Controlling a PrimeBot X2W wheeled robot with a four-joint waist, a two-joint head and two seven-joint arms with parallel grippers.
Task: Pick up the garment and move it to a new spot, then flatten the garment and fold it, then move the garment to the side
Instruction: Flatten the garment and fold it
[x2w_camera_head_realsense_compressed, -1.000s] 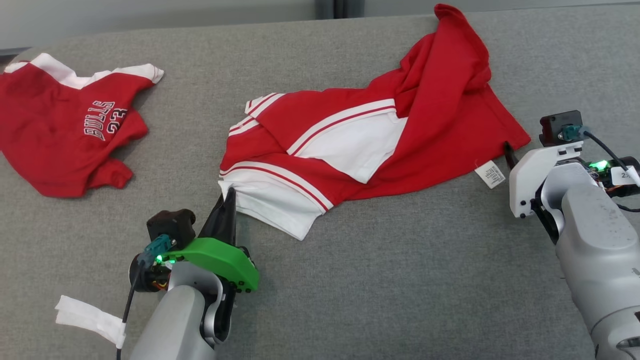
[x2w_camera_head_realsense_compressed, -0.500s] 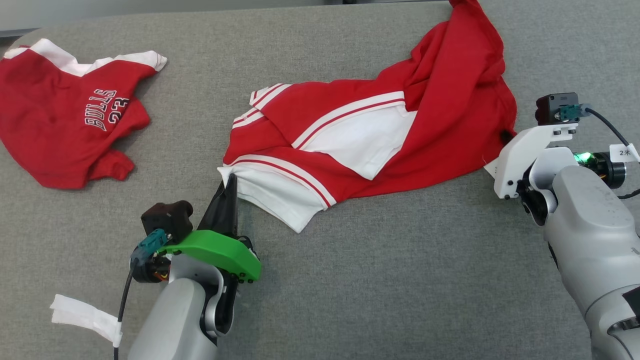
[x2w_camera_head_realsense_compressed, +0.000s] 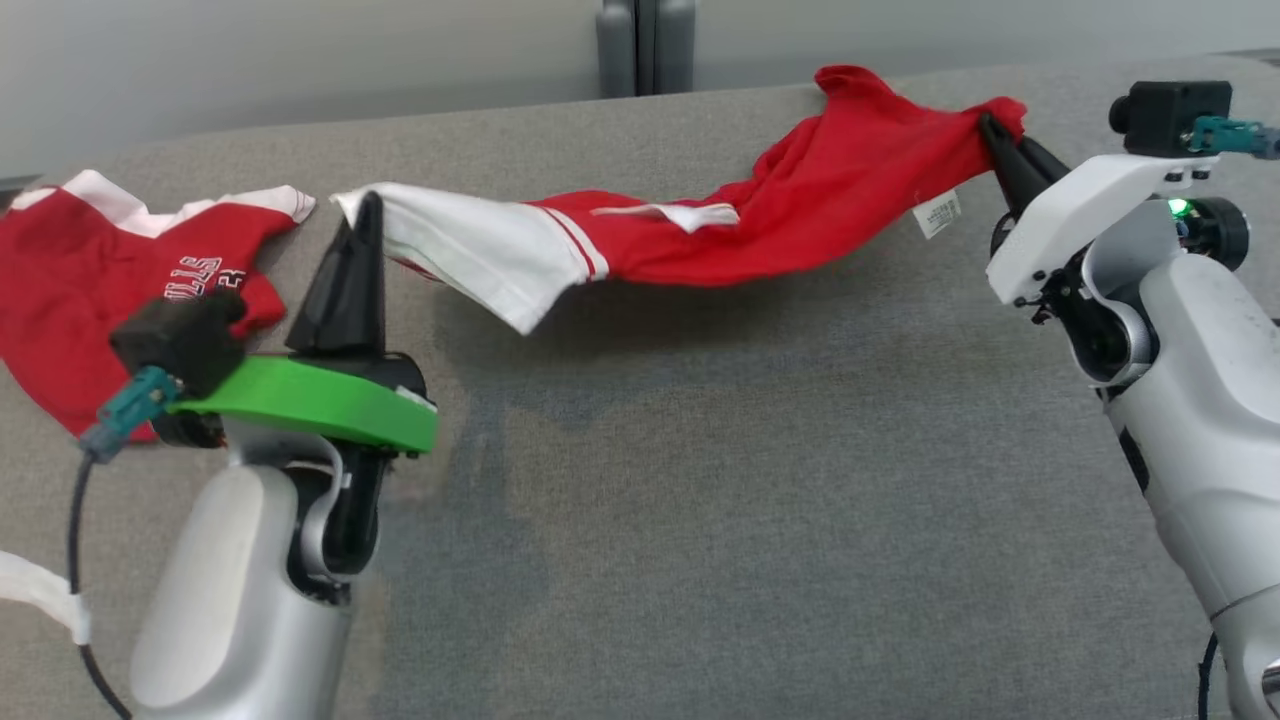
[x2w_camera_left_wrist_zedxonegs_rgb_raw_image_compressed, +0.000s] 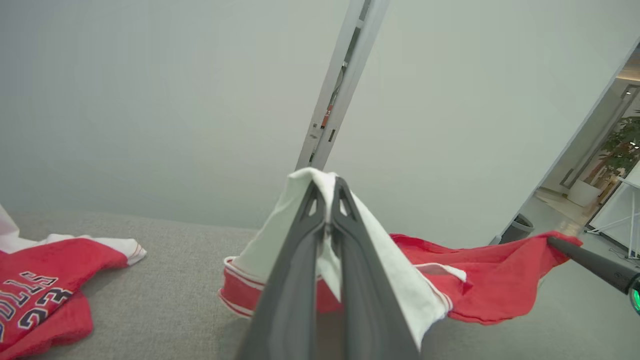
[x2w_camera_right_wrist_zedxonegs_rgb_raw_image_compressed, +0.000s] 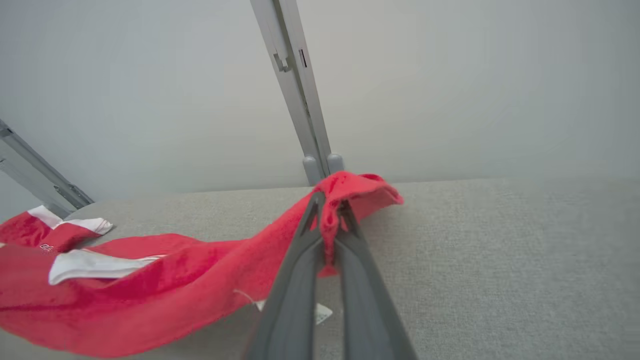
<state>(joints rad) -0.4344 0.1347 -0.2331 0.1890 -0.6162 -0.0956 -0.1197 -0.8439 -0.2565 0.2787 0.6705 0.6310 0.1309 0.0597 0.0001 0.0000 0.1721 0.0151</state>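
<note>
The garment (x2w_camera_head_realsense_compressed: 760, 210) is pinched at opposite ends by the left end effector (x2w_camera_head_realsense_compressed: 368, 205) and right end effector (x2w_camera_head_realsense_compressed: 992, 128); it is best carried level, clear of the counter (x2w_camera_head_realsense_compressed: 700, 500).

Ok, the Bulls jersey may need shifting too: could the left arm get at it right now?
Probably not yet: the left gripper is shut on the garment; the Bulls jersey lies close by, unobstructed.
</note>
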